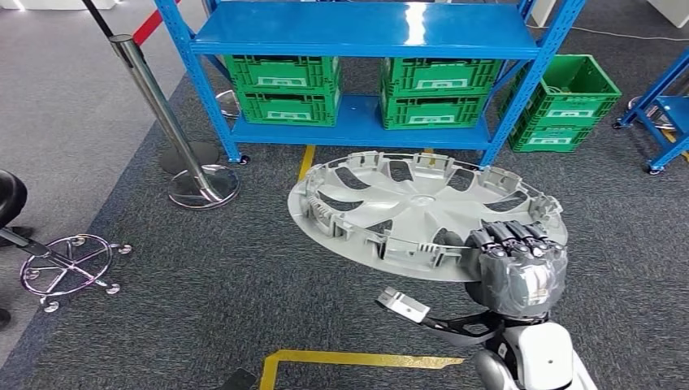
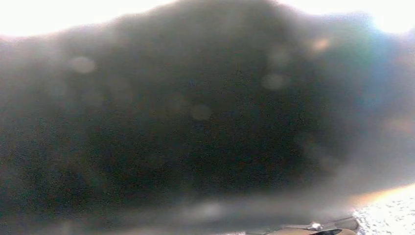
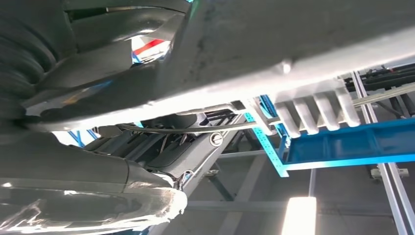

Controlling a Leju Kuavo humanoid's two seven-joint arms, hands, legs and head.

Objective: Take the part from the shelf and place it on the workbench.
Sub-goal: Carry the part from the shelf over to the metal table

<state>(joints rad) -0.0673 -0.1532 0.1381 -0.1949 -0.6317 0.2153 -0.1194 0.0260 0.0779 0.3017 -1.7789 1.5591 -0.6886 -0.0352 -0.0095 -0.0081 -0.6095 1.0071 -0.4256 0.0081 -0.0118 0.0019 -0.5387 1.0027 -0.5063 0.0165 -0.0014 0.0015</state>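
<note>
I have the right hand point(image 1: 520, 264) at the near right of the head view, its fingers curled over the near right rim of the part point(image 1: 418, 213), a grey wheel cover. In the right wrist view the right hand point(image 3: 73, 147) has the rim of the part point(image 3: 293, 44) clamped between the thumb and the darker fingers. The part is off the shelf point(image 1: 366, 36) and is carried nearly flat above the carpet, inner face up, in front of the shelf. The left wrist view is dark and blurred, so I cannot tell the state of the left hand.

Risks, as I judge them:
1. The grip sits on one edge only. The weight of the overhanging disc could lever it downward and pull the rim out of the fingers.
2. A fast turn toward the workbench could swing the far left edge into the shelf post or the stanchion point(image 1: 166, 122).
3. The thin plastic rim could flex and slip.

Count, near to far:
- One right hand, one part.
- One stool base point(image 1: 69, 268), near left.
- One stanchion, left.
- Two shelves, one only partly in view at the right edge.
- Four green crates point(image 1: 284, 89) on the low shelf board, in two stacks of two.
- One further green crate stack point(image 1: 565, 101) on the floor, far right.
</note>
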